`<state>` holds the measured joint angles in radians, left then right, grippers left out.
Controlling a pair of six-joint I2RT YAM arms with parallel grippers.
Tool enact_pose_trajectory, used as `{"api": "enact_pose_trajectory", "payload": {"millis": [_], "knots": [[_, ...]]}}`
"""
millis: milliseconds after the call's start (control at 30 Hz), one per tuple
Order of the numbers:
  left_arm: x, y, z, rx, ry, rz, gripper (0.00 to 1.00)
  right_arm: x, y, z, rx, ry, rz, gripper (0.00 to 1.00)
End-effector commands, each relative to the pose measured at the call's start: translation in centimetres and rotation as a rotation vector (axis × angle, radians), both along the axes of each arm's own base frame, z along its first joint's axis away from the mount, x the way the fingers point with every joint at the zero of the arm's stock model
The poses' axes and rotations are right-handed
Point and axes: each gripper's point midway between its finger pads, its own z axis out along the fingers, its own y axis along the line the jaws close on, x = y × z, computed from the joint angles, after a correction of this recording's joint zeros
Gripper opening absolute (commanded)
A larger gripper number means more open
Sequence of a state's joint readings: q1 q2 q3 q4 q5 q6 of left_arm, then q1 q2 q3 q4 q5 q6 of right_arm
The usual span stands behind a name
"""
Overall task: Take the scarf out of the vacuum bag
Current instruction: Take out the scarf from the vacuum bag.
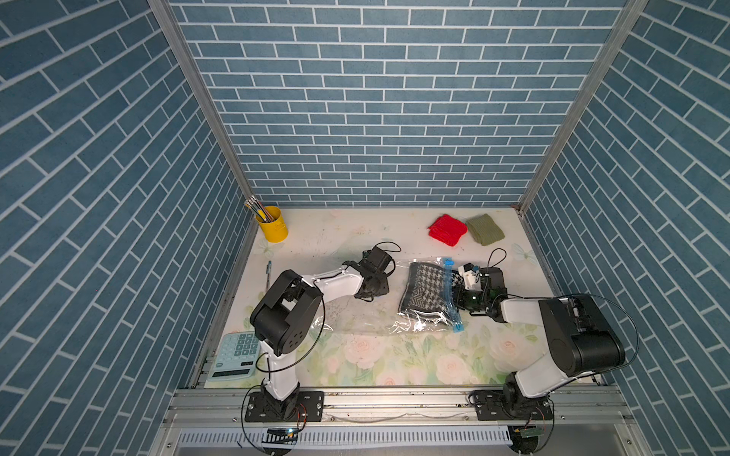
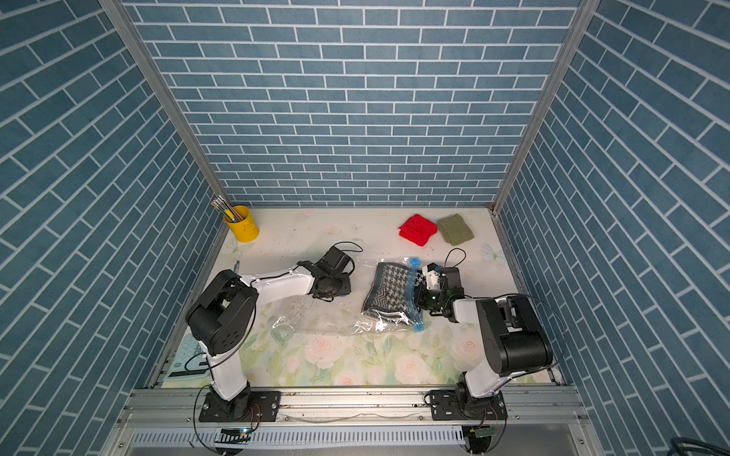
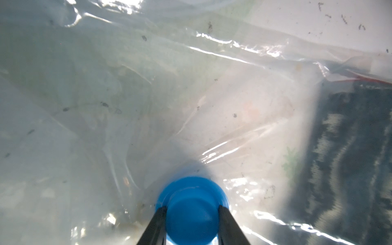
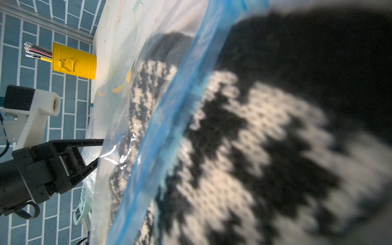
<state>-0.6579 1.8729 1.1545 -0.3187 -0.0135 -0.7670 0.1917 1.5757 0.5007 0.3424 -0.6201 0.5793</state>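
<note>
The valve cap of the vacuum bag is gripped by the left pincer. The scarf (end protruding past the zip strip) is clamped by the closed right pincer.

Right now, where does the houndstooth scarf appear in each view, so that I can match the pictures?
In a top view: the scarf lies right of the picture's centre.
In a top view: the scarf, likewise right of centre.
Left wrist: the scarf, blurred inside the vacuum bag, at the picture's right edge.
Right wrist: the scarf fills most of the picture, very close.
Shared landmark: the light-blue zip strip crossing the scarf; the left wrist view lacks it.
</note>
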Motion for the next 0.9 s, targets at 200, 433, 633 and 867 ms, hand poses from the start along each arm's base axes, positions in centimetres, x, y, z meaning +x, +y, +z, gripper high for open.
{"api": "enact_pose_trajectory", "payload": {"millis": [200,433,633,867], "knots": [[-1.7,2.7,-2.3,0.096,0.075,0.03,0.0,0.2,-3.1,-0.6,-0.072,0.006,-0.094,0.0],[-1.7,2.8,-1.9,0.096,0.068,0.043,0.0,0.0,-2.1,-0.6,-0.052,0.012,-0.033,0.0],[-1.6,3.2,-1.4,0.091,0.057,0.059,0.0,-0.5,-0.4,-0.8,-0.052,0.015,0.039,0.0],[-1.7,3.5,-1.1,0.094,0.054,0.07,0.0,-0.5,0.6,-0.8,-0.049,0.009,0.059,0.0]]}}
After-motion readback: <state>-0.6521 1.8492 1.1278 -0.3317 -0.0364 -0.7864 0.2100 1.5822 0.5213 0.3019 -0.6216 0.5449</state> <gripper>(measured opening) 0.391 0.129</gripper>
